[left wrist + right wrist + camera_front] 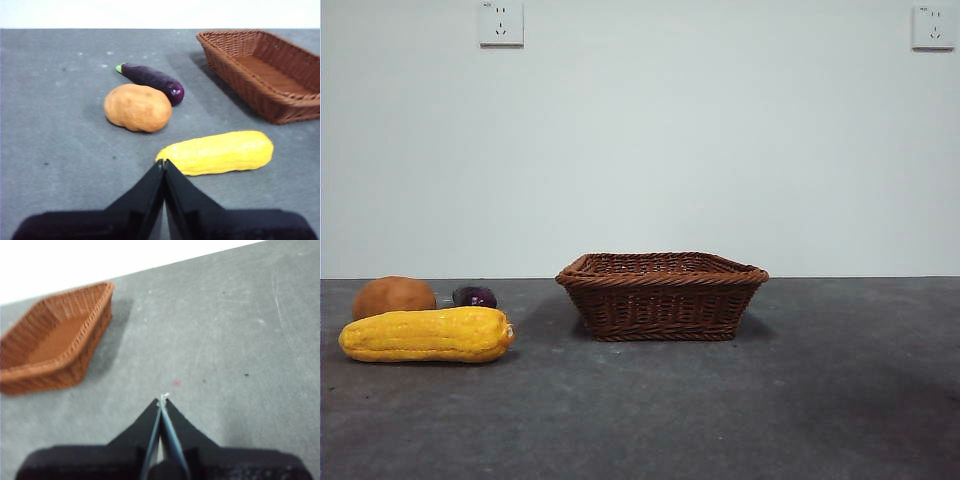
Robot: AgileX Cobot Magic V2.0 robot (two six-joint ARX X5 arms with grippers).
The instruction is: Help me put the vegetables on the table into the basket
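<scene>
Three vegetables lie on the dark grey table (720, 420) at the left: a long bumpy yellow cob (428, 334) (219, 152) in front, an orange-brown potato-like lump (393, 296) (138, 107) behind it, and a small dark purple eggplant (474, 296) (152, 81) beside the lump. The brown wicker basket (662, 295) (280, 107) (30, 377) stands in the middle, with nothing showing inside. My left gripper (164, 162) is shut and empty, above the table just short of the cob. My right gripper (163, 399) is shut and empty over bare table, on the basket's other side.
A plain white wall with two sockets (501, 23) (933, 27) rises behind the table. Neither arm shows in the front view.
</scene>
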